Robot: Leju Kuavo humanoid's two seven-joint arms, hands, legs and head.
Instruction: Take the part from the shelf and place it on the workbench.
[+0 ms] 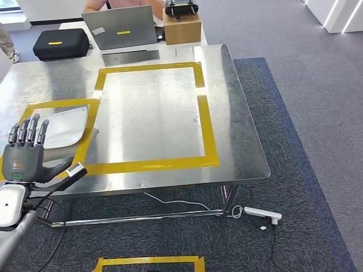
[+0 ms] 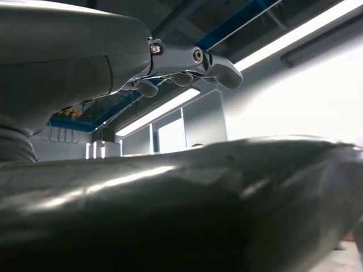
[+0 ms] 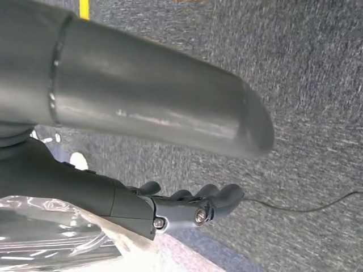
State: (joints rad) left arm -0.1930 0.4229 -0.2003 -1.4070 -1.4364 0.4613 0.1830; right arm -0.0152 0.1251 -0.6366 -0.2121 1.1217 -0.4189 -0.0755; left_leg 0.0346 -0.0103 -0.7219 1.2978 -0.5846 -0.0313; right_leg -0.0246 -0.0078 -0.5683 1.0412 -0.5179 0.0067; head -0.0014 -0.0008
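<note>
Starting with the head view: the part [image 1: 64, 127], a pale, smooth, shallow-curved panel with rounded corners, lies flat on the steel workbench [image 1: 240, 113] at the left of the frame, inside the smaller yellow tape frame [image 1: 88, 136]; the left hand [image 1: 25, 156] stands at the lower left, just beside the part's near edge, released, fingers straight up and thumb out, holding nothing; the part looks thin, light and fairly stiff, and its glossy skin is likely slippery on polished metal, so a grasp across a long edge, thumb on one face and fingers on the other, seems safer than pressing on the curved middle.

Left wrist view: the fingers [image 2: 214, 65] stretch out straight under ceiling lights, closed on nothing; a blurred dark metallic surface runs across the lower half of the frame, too close to identify.

Right wrist view: the right hand [image 3: 180, 207] hangs over grey carpet [image 3: 299, 85], fingers lightly curled; a shiny plastic-wrapped surface [image 3: 47, 238] sits at the lower left against them; I cannot tell whether the hand grasps it.
</note>
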